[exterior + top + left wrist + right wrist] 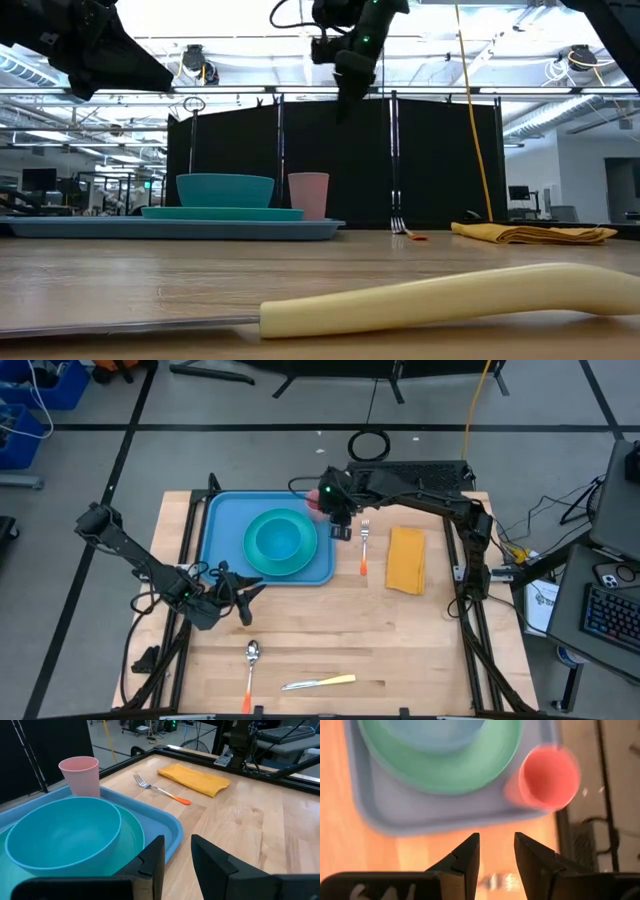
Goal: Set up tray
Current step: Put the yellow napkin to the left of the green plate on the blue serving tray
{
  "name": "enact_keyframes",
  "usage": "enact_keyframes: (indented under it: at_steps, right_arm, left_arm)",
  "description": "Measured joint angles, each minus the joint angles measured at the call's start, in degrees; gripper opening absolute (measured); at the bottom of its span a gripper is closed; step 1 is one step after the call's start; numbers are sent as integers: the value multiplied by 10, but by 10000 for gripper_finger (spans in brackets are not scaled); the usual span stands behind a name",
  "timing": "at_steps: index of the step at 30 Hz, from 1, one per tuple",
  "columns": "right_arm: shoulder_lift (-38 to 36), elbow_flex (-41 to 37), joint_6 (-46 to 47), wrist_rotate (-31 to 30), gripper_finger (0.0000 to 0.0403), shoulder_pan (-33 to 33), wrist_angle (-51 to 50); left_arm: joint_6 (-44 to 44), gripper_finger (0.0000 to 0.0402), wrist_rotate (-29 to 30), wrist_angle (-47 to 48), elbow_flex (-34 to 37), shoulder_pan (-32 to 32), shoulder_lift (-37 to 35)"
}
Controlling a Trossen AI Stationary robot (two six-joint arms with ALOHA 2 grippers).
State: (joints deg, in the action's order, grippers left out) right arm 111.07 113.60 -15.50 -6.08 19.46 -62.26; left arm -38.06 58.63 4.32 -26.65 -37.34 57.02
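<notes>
A pale wooden worktop (400,640) fills the high view, framed in black rails, with a grey floor and cables around it. The tray (222,520), a light-blue plastic rectangle with rounded corners and a low rim, lies toward 10 o'clock on the worktop. On it sits one round teal plate (262,563) carrying one teal bowl (279,537). One pink cup (80,772) stands upright on the tray's corner toward 1 o'clock; from above it is mostly hidden under the right gripper (337,520), which hangs over that tray edge with its fingers a little apart and nothing between them. The left gripper (243,590) hovers just off the tray's 6 o'clock edge, fingers parted and empty.

Beside the tray at 3 o'clock lies one fork (365,546), metal tines with an orange handle, and beyond it one folded yellow cloth (406,558). At 6 o'clock lie one spoon (251,665) with an orange handle and one knife (320,682) with a cream handle; in the low view the knife's blade is cut off at the frame edge.
</notes>
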Motion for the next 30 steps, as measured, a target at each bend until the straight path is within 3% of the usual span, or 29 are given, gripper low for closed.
enact_keyframes:
  at_steps: [4, 9, 20, 26, 30]
  right_arm:
    - [-8, -37, 29, -18, 114, -16, -27]
    - [-44, -142, 53, -61, 114, -38, -22]
    - [-186, -423, 145, -58, 114, -74, 125]
    - [-259, -549, 202, 29, 114, -101, 193]
    - [-287, -607, 236, 31, 114, -123, 210]
  left_arm:
    - [0, 97, 0, 0, 0, 0, 0]
    - [-2, 97, 0, 1, 0, 0, 0]
    - [-1, 97, 4, 1, 0, 0, 0]
    - [-1, 97, 8, 0, 0, 0, 0]
    - [-2, 97, 13, -1, 0, 0, 0]
